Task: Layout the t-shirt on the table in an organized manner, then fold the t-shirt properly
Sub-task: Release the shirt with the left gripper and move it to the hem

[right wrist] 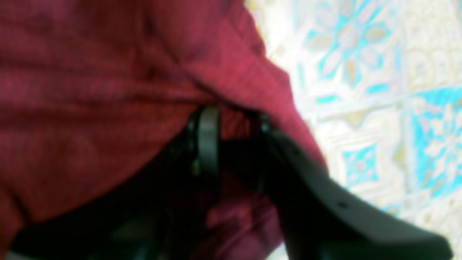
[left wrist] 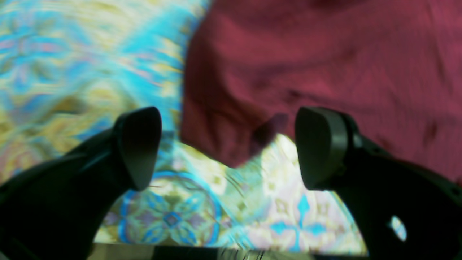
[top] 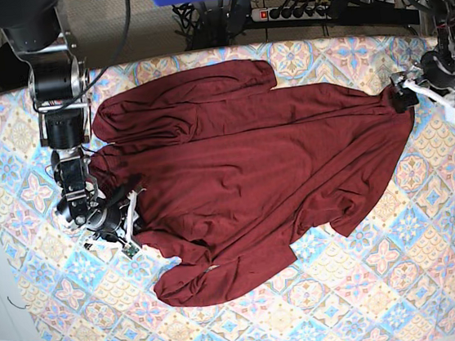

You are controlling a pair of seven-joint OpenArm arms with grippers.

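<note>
A robotics lab or test setup: beyond the far edge of the table covered in pastel diamond-tile floral cloth (top: pixel 375 310) lie tangled black cables (top: pixel 193 14) and a white multi-socket power strip (top: pixel 296 11), with clamps at the near corners.

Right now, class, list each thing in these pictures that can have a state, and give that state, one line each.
t-shirt: spread on the table, wrinkled, not folded.
left gripper: open, holding nothing, beside a corner of the cloth.
right gripper: shut on the t-shirt's edge.
table: covered by patterned cloth, t-shirt lying on it.
</note>
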